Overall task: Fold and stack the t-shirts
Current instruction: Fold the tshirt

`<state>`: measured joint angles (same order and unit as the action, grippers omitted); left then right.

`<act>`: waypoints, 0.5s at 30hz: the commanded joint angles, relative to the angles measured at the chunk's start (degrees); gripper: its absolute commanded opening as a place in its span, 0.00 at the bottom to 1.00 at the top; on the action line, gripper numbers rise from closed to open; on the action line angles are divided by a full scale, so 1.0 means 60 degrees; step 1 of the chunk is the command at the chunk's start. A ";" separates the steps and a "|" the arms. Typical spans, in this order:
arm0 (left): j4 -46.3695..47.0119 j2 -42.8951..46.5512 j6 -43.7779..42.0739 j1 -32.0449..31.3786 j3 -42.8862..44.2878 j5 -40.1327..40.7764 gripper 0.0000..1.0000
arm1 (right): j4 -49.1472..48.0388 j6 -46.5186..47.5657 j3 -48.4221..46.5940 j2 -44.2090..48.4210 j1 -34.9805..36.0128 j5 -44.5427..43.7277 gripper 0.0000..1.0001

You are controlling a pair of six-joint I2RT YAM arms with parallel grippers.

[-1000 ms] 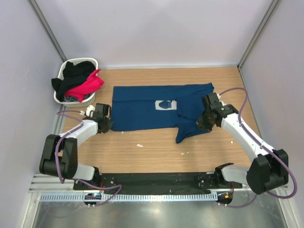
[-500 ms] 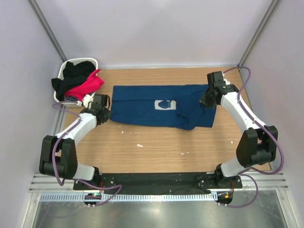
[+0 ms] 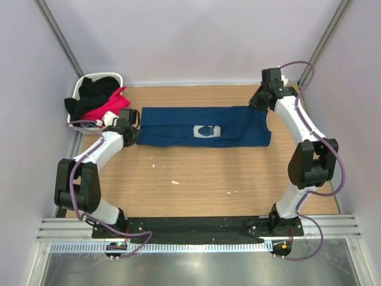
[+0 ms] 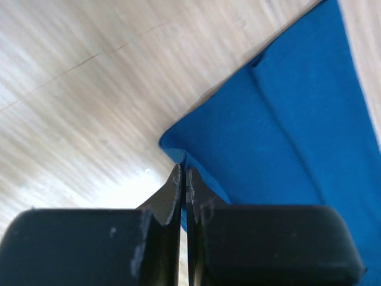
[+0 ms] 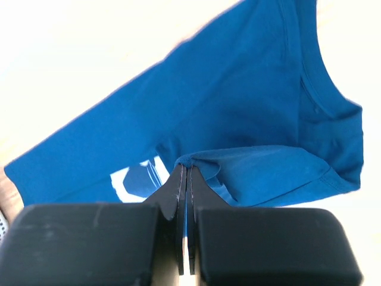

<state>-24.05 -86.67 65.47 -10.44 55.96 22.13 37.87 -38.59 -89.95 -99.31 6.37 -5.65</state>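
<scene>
Navy t-shirt [image 3: 172, 128], pale square chest print [image 3: 208, 130], unreadable

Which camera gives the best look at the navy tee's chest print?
Top external: the whole print shows on the spread navy tee. Right wrist catches only part of it, cut off by the right end effector. Left wrist shows only plain blue fabric.

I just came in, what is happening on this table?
A navy t-shirt is being folded on the table. The robot's left hand grips its left end, the right hand its far right corner, so it lies stretched as a long band. A pink t-shirt and a black t-shirt sit in the white basket at far left.
</scene>
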 commanded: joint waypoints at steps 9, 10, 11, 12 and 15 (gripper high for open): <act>-0.0210 -0.1184 0.0104 -0.0004 0.1366 0.1116 0.00 | -0.0451 0.0235 -0.1604 -0.1173 -0.0315 0.0092 0.01; -0.0224 -0.1228 0.0104 0.0011 0.1424 0.1160 0.00 | -0.0452 0.0221 -0.1634 -0.1202 -0.0358 0.0092 0.01; -0.0224 -0.1315 0.0075 0.0011 0.1512 0.1189 0.00 | -0.0495 0.0235 -0.1648 -0.1232 -0.0388 0.0107 0.01; -0.0210 -0.1345 0.0074 0.0011 0.1556 0.1233 0.00 | -0.0525 0.0250 -0.1692 -0.1261 -0.0388 0.0107 0.01; -0.0225 -0.1506 0.0074 -0.0004 0.1746 0.1321 0.00 | -0.0496 0.0264 -0.1868 -0.1437 -0.0388 0.0151 0.01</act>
<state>-25.19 -95.22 65.60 -10.44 63.61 25.65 37.30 -37.58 -97.62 -107.63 4.34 -4.80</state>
